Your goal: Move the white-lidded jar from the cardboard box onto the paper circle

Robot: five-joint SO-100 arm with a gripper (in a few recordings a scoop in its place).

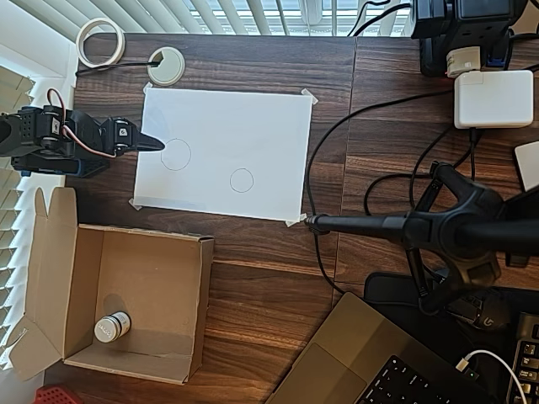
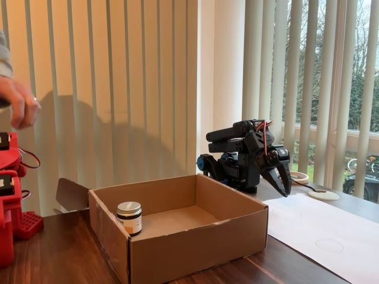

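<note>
A plain brown box [image 1: 139,257] is seen on a dark wood-grain counter [image 1: 253,286]. The jar [image 2: 129,218] is white-lidded, with a dark band — amber below. A thin pencilled circle [image 1: 242,180] is drawn on a white sheet [image 1: 253,126]. The tool [image 2: 282,182] is black.

Count, placed against the cardboard box [image 1: 126,299]:

- Cardboard boxes — one.
- Jars — one, white-lidded jar [image 1: 111,326], inside the box near its lower-left corner in the overhead view.
- White sheets [image 1: 253,126] — one, above and to the right of the box.
- Pencilled circles — two: the paper circle [image 1: 242,180], smaller, and a larger circle [image 1: 175,155], nearer the box's side of the sheet.
- Tape rings [image 1: 101,42] — one, far above the box.
- White discs [image 1: 166,65] — one, beside the ring.
- Robot arms — one; its gripper [image 1: 150,143].
</note>
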